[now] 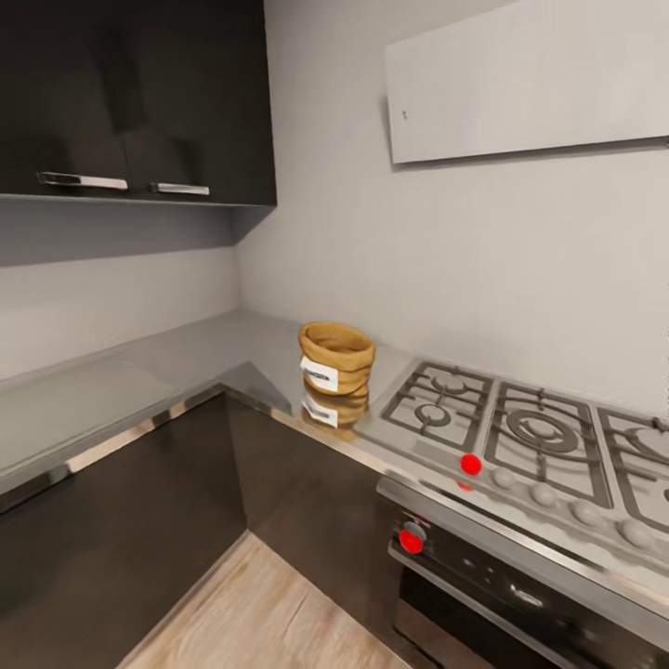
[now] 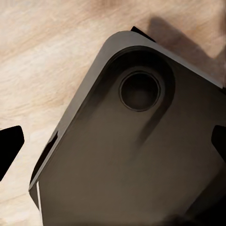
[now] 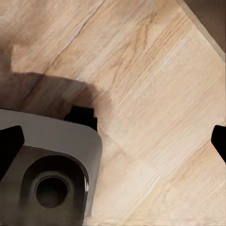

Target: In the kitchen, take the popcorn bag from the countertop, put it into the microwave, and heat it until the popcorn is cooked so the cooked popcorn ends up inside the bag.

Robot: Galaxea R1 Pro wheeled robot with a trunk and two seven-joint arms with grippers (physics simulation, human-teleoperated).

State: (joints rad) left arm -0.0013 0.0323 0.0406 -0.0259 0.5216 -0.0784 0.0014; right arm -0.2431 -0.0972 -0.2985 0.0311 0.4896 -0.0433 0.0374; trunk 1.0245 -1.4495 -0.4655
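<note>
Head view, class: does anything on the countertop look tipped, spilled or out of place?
Nothing stands out. The popcorn bag sits upright on the countertop beside the hob, with no spill around it.

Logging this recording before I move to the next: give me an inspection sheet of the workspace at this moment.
Surface: grey reflective countertop, L-shaped, over dark cabinets.
Job's things: popcorn bag upright on the countertop near the corner, beside the gas hob; label faces the camera.
Clutter: nothing seen.
Grippers: left pincer and right pincer wide apart, empty, pointing down at wooden floor and the robot base.
Cables: nothing seen.
Surroundings: dark wall cabinets, pale hood, oven under the hob.
</note>
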